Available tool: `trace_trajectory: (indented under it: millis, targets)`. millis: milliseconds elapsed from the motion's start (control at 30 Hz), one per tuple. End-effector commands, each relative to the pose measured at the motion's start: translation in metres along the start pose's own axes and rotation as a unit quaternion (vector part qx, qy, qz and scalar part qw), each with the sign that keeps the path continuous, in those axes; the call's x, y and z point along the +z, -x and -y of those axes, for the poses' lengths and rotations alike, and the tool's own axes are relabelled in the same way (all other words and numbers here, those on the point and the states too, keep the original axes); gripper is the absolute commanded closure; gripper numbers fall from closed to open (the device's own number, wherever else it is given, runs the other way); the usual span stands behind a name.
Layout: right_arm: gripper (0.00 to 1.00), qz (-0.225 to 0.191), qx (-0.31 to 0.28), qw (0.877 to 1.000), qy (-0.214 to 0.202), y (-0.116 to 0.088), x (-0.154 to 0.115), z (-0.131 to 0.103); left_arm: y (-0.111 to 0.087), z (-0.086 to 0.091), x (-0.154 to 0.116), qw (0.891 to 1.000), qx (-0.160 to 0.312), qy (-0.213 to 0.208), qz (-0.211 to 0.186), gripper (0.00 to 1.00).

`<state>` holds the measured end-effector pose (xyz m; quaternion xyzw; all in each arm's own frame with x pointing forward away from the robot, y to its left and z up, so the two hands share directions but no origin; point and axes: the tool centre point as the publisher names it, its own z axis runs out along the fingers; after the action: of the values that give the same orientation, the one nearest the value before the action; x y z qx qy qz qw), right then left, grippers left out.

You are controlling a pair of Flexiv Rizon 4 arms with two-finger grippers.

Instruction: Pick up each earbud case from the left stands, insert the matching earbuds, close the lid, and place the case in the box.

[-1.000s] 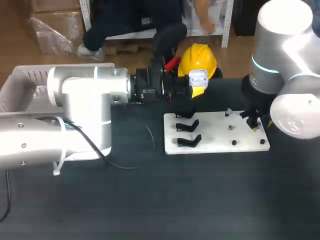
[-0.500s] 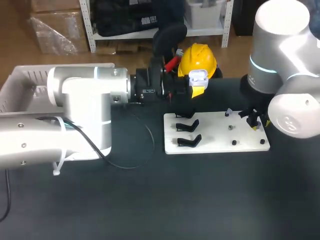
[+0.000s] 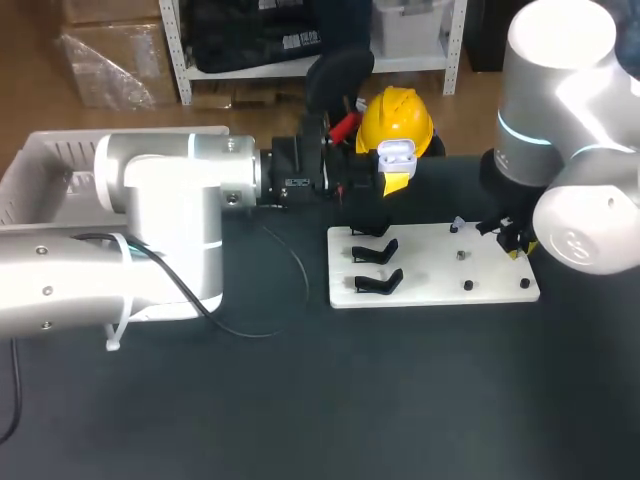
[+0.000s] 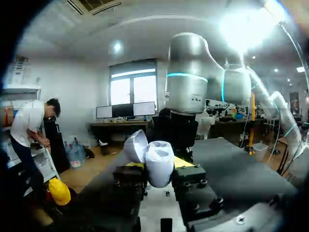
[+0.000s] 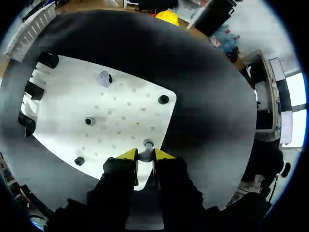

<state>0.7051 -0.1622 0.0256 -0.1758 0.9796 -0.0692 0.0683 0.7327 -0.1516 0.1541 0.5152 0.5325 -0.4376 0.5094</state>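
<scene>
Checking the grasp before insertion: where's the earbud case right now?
Head view: the open earbud case is held in the left gripper, right of centre, just beyond the far edge of the white board.

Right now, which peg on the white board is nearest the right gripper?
The peg at the edge of the board, ahead of the right gripper; the other five stand farther off.

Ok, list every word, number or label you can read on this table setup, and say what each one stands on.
Nothing can be read.
Black wrist block of the left arm: a small pale label, too small to read.
Earbud case: no print shows.
White board: no print shows in the head or right wrist view.
</scene>
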Motion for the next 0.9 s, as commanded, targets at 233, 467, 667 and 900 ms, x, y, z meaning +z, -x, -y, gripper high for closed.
trace_trajectory:
  millis: [233, 467, 667, 900]
  targets:
    - [1.00, 0.006, 0.007, 1.000, -0.006, -0.002, -0.030, -0.001, -0.001, 0.004, 0.000, 1.000, 0.003, 0.007, 0.004, 1.00]
    - [1.00, 0.000, 0.001, 1.000, 0.020, -0.008, -0.086, -0.013, -0.001, 0.004, 0.000, 1.000, 0.003, 0.007, 0.004, 1.00]
    - [1.00, 0.001, -0.003, 0.999, 0.033, -0.013, -0.135, -0.026, -0.001, 0.004, 0.000, 1.000, 0.003, 0.007, 0.004, 1.00]
    - [1.00, 0.006, -0.032, 0.999, 0.044, -0.017, -0.169, -0.046, -0.001, 0.004, 0.000, 1.000, 0.003, 0.007, 0.004, 1.00]
